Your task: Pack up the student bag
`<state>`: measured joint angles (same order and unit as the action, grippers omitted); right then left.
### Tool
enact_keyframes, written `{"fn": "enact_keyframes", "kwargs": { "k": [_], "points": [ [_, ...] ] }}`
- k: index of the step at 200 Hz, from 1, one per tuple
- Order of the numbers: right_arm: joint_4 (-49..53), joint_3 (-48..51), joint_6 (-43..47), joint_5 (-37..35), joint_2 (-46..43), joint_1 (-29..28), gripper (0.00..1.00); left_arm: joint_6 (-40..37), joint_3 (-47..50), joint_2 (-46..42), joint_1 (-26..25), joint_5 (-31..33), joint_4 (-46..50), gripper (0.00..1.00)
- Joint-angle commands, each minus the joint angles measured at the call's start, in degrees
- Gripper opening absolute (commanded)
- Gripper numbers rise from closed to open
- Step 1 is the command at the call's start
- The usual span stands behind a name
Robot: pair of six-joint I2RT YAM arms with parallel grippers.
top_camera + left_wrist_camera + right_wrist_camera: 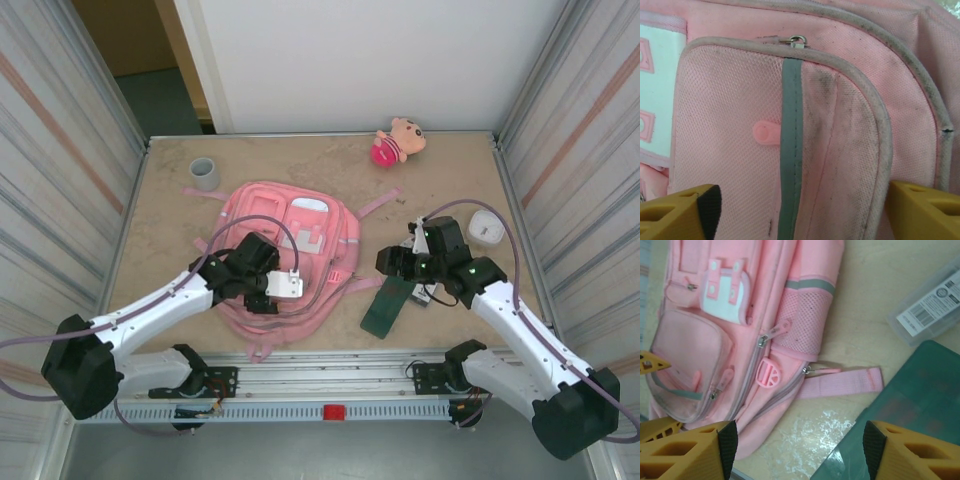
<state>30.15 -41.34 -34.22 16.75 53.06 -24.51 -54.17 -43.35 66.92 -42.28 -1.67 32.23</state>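
**Bag (310, 225) lying flat, pockets up, left of centre on the surface (450, 170); both claws standing wide.**
The bag's long axis is running from the near edge toward the far wall, leaning slightly right at the far end; which end is the top is hard to tell. The left arm is covering the bag's near-left part in the top view. The left claw (800, 215) is hanging spread wide just above a front pocket, gripping nothing, so close that little beyond a grey stripe (791, 150), a zip pull (797, 41) and dark grime is showing. The right claw (797, 450) is hanging wide and empty over bare surface between the bag and a green pad (910, 405). There the frame is cutting off the bag's far end. The bag is showing pink fabric, a white patch, a mesh pocket (802, 320) and a strap (840, 382) trailing on the surface.
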Motion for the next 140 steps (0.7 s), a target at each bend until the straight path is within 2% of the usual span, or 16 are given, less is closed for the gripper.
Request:
{"fn": "enact_keyframes", "kwargs": {
  "k": [1, 15, 27, 34, 42, 50, 78, 140],
  "points": [
    [-5.3, 1.9, 1.8, 3.1, -1.0, -0.4, 0.68, -1.5, 0.8, 0.5, 1.0, 1.0, -2.2, 0.56],
    [-10.0, 3.3, 3.2, 6.0, -0.9, -0.4, 0.69, -0.8, -1.2, -0.4, 1.1, -0.1, 0.2, 0.38],
    [-15.1, 4.4, 5.6, 10.8, -0.1, -0.4, 0.69, 0.6, -2.3, -3.2, 1.7, -4.2, 0.2, 0.22],
    [-18.5, 4.8, 7.8, 15.9, 0.6, -0.4, 0.70, 1.2, -2.3, -5.8, 2.7, -7.7, -0.6, 0.12],
    [-22.0, 4.9, 10.0, 21.0, 1.9, -0.4, 0.70, 1.6, -1.6, -8.9, 4.4, -11.8, -2.4, 0.05],
    [-24.4, 4.5, 11.0, 22.9, 3.2, -0.5, 0.70, 2.0, -0.5, -11.7, 6.3, -16.1, -4.4, 0.01],
    [-24.0, -0.9, 16.8, 23.8, 11.6, -0.3, 0.71, 1.7, 0.5, -17.3, 11.3, -24.9, -5.2, 0.00],
    [-31.2, -7.9, 21.7, 29.3, 31.6, -0.1, 0.73, 0.4, 0.0, -16.3, 12.6, -26.6, -3.8, 0.00]
  ]
}}
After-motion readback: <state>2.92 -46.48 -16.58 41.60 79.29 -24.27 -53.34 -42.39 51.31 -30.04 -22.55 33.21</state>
